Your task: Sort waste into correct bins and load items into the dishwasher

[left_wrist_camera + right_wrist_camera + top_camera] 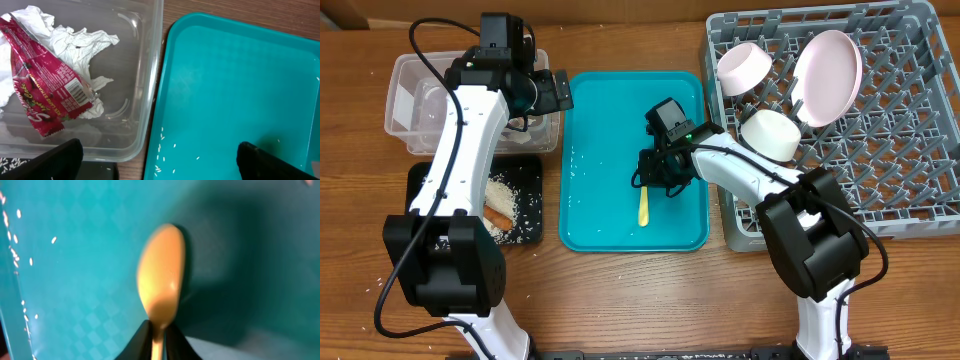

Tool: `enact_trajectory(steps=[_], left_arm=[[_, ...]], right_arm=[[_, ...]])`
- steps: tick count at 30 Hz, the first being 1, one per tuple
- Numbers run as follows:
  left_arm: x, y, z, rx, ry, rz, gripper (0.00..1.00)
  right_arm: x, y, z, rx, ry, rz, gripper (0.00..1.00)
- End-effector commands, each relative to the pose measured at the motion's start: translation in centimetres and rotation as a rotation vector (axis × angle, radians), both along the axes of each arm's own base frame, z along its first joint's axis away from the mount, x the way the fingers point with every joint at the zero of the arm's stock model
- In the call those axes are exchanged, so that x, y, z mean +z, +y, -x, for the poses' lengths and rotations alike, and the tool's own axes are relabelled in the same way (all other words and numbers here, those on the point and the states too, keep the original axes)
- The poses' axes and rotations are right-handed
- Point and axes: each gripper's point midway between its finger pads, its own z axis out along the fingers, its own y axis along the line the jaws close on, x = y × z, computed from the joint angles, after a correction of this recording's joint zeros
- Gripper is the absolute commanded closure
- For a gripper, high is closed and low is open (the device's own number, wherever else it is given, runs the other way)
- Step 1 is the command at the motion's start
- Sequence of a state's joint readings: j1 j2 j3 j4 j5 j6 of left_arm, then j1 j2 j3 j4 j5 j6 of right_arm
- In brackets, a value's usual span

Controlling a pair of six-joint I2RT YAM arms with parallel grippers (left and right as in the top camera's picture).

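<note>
Spoon (161, 275), pale yellow plastic, smooth oval bowl, handle pinched in right claw (158, 331)

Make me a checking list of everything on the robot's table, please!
Surface: wooden table, with a teal tray in the middle.
Job's things: yellow spoon on the teal tray; plate, upper bowl and lower bowl in the grey rack; red wrapper with tissue in the clear tub; rice and a brown stick in the black tray.
Clutter: loose grains on the teal tray.
Grippers: left gripper open, over the tub and tray edges; right gripper has its fingers shut on the spoon's handle.
Cables: a black cable on each arm.
Surroundings: nothing seen.
</note>
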State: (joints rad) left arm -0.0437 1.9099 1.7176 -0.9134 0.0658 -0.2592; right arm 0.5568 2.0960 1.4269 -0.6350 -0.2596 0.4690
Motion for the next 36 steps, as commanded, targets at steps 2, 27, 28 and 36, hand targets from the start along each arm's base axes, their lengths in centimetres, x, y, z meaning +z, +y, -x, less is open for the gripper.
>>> enact_trajectory(steps=[2,27,28,36], left_arm=[[1.0,0.4,-0.6,0.005,-0.028,-0.011,0.0],[1.0,0.4,-0.6,0.005,-0.028,-0.011,0.0],[1.0,0.4,-0.6,0.005,-0.028,-0.011,0.0],[1.0,0.4,-0.6,0.005,-0.028,-0.011,0.0]], right_arm=[[-1.0,0.2,0.8,0.011,0.049,-0.013,0.96],[-0.4,2.3,-1.0,0.119,-0.116,0.047,0.36],[-0.8,2.7,-0.5,0.149,-0.127,0.072,0.37],[-1.5,4.1,1.5,0.277,-0.225,0.232,0.67]])
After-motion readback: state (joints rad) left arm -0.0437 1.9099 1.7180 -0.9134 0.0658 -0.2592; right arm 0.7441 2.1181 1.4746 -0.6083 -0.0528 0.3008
